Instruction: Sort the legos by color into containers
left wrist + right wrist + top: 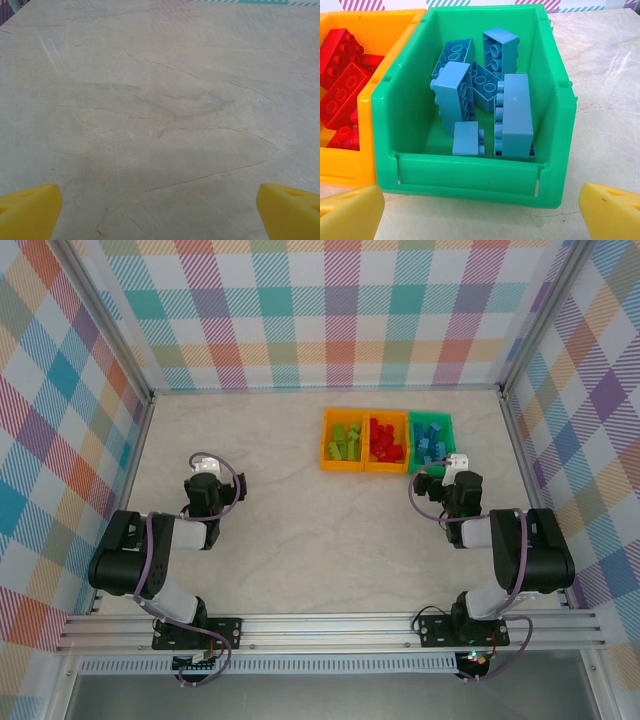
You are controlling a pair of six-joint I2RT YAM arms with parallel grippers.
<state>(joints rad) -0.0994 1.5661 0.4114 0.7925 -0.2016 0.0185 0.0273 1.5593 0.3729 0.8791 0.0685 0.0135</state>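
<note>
Legos (515, 115): light, hard, slick; best pinched across flat sides. Left claw (160, 212), right claw (480, 214) apart, empty.

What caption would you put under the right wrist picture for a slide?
Open right claw faces a green bin of blue legos, beside an orange bin of red legos.

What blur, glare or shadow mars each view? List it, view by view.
Top external: even, soft light, sharp, no glare on the table. Left wrist: a faint broad shadow crosses the near table; left pincer's fingertips blur at the corners. Right wrist: green bin and blue legos crisp, mild sheen; right pincer's fingertips soft.
</note>
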